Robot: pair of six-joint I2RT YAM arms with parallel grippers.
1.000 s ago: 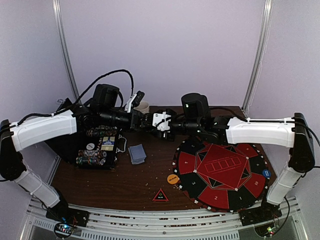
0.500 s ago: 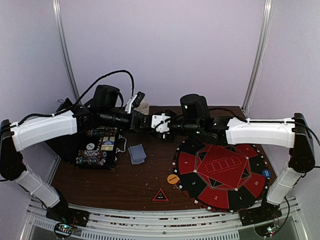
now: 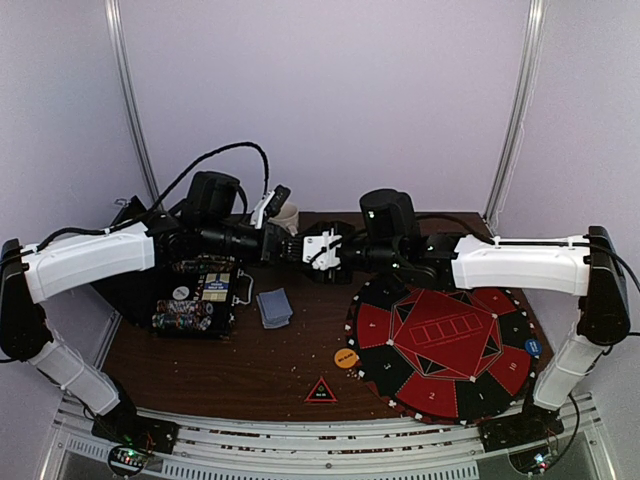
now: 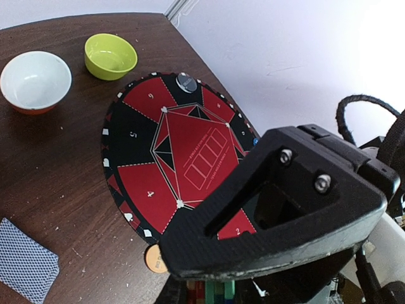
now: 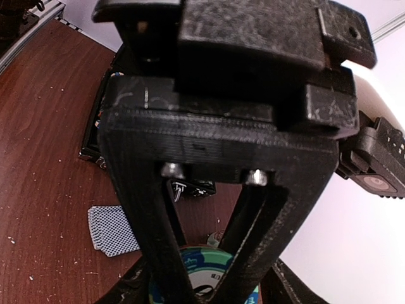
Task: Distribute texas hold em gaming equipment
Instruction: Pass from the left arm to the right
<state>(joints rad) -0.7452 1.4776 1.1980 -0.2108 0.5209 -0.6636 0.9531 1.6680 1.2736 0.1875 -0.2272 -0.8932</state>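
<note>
The left gripper has its jaws held apart by a stack of poker chips between them; the right gripper faces it tip to tip above the far middle of the counter; its fingers stand apart in the right wrist view, with a teal-and-white poker chip showing between them, and I cannot tell whether they grip it. The overhead view shows the cream mug behind the left gripper, the chip case, the black triangular marker and the blue disc; the playing cards lie beside the case, the orange disc just beside the round red-and-black mat. Only the left wrist view shows the white bowl, the green bowl and a black-and-white disc on the mat's rim.
</note>
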